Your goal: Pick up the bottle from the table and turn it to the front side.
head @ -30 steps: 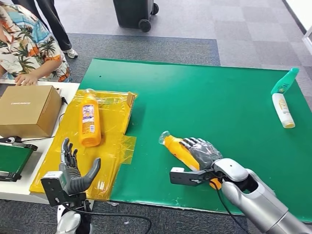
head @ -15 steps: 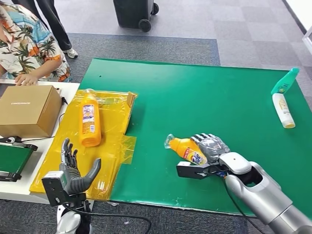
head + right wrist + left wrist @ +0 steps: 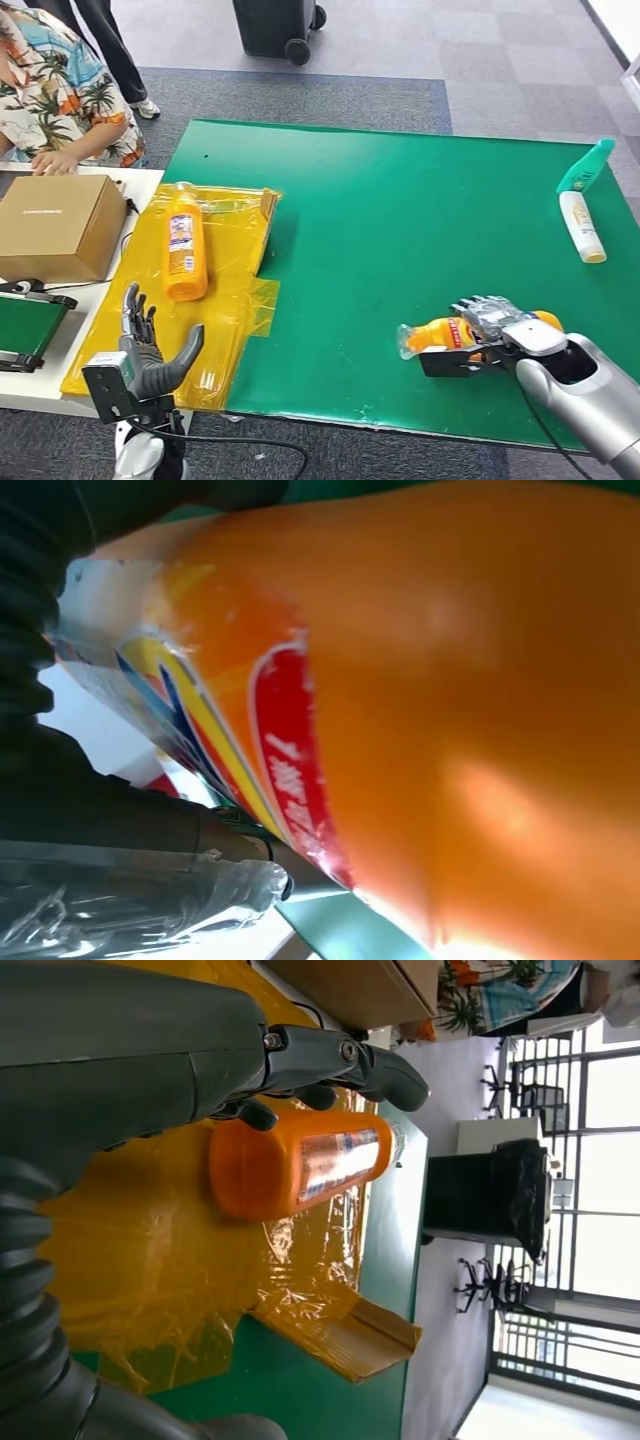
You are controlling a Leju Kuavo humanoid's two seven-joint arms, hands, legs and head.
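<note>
Bottle pickup not complete: right hand (image 3: 504, 322) fingers open over the orange plastic bottle with red label (image 3: 441, 335) at the green desk (image 3: 392, 210) 5 o'clock edge, cap toward 9 o'clock. Label partly visible; turning remains. Left hand (image 3: 147, 352) fingers spread, empty

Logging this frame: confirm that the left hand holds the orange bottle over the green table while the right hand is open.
The left hand does not hold the bottle. In the head view the right hand is open over the orange bottle on the green table, and the left hand is open too.
</note>
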